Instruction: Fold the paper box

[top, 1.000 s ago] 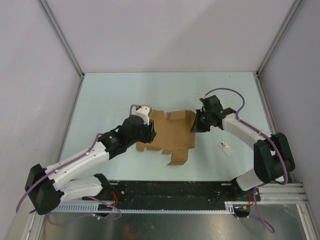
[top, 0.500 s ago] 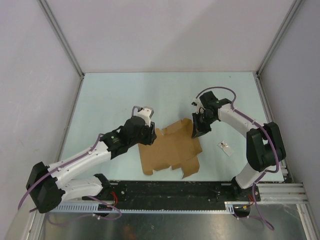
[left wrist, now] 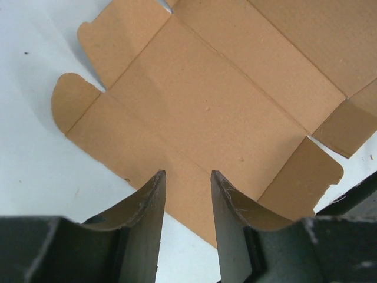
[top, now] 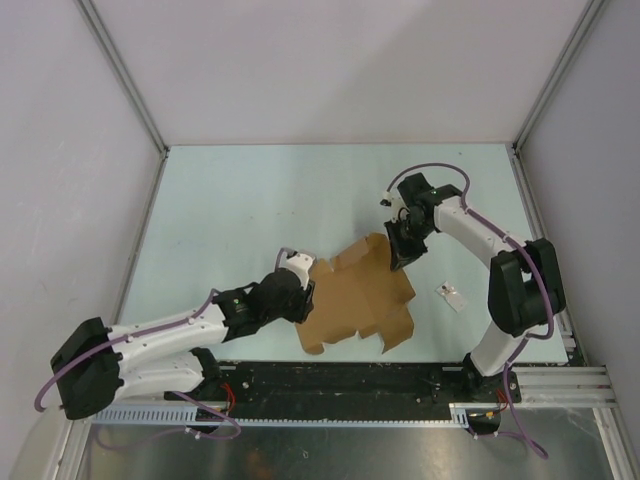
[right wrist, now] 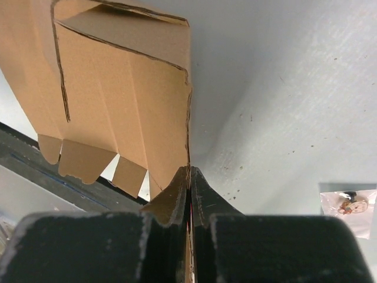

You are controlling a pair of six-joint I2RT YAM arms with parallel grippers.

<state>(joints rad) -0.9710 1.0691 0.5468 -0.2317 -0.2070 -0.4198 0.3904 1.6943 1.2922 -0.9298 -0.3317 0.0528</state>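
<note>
From above, the paper box point(top: 360, 295) is a flat brown cut-out sheet with its flaps spread. It sits on the pale table point(top: 250, 200) near the front edge, between the two arms. The left gripper point(top: 303, 298) is at the sheet's left edge. The right gripper point(top: 400, 255) is at the far right corner, and that corner looks raised off the table. A small silvery packet point(top: 453, 297) lies on the table to the right, apart from the sheet.

In the left wrist view, the left gripper point(left wrist: 187, 200) stands partly open, with a clear gap between its two dark fingers point(left wrist: 147, 218). The paper box point(left wrist: 206, 106) fills most of this view. Its creases and rounded tabs show, and its near edge runs across the gap. The fingers are not clamped on it. I cannot tell from this angle whether their tips touch the cardboard. The table point(left wrist: 29, 147) shows to the left.

In the right wrist view, the right gripper point(right wrist: 189, 188) is closed tight, pinching a thin edge of the paper box point(right wrist: 118, 88) between its fingertips. The sheet slopes down from the grip to the table point(right wrist: 283, 88), with its short tabs along the lower left edge. A dark rail point(right wrist: 35, 153) runs behind those tabs. The packet point(right wrist: 349, 204) lies on the table at the right edge.
</note>
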